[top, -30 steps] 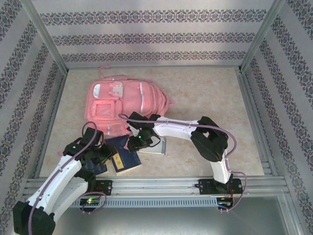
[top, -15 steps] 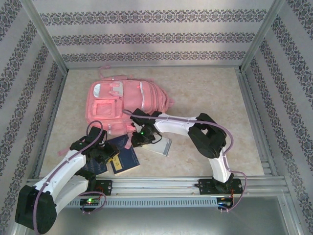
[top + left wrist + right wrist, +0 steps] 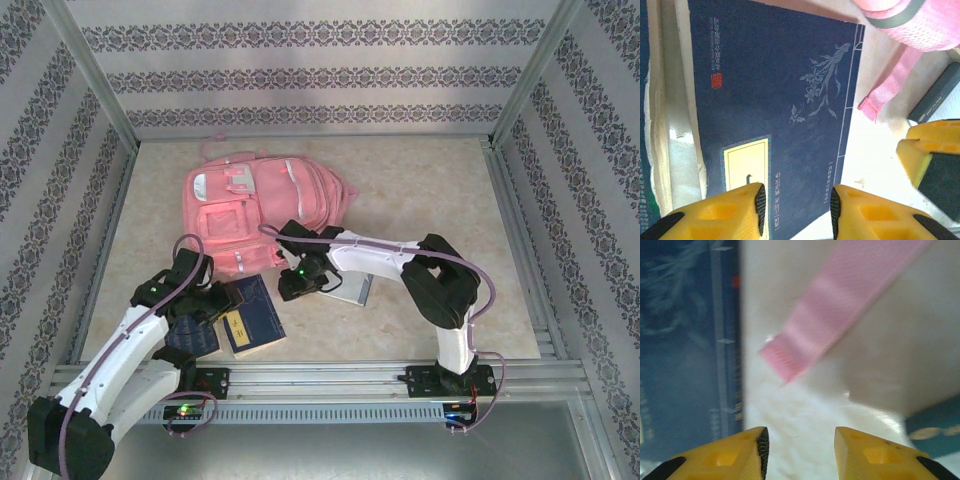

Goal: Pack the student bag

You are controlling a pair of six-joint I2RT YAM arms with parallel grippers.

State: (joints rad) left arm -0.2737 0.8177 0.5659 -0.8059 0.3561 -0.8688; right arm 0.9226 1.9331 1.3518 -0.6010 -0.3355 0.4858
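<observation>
The student bag (image 3: 250,212), a large pink backpack, lies flat at the back left of the table, and its corner (image 3: 910,20) shows in the left wrist view. A loose pink strap (image 3: 840,305) trails from it onto the table. My left gripper (image 3: 220,300) hovers open over a dark blue book (image 3: 770,100) with a yellow label, nothing between its fingers (image 3: 747,210). My right gripper (image 3: 298,285) is open just in front of the bag, above bare table beside the strap.
A second blue book (image 3: 195,337) lies under the left arm. A grey-covered book (image 3: 352,290) sits under the right arm. A yellow finger (image 3: 930,160) of the right gripper is close by in the left wrist view. Metal rails and patterned walls enclose the table.
The right gripper has shifted a little right and back, and the grey-covered book has slid right with it. The left gripper has edged back and up slightly.
</observation>
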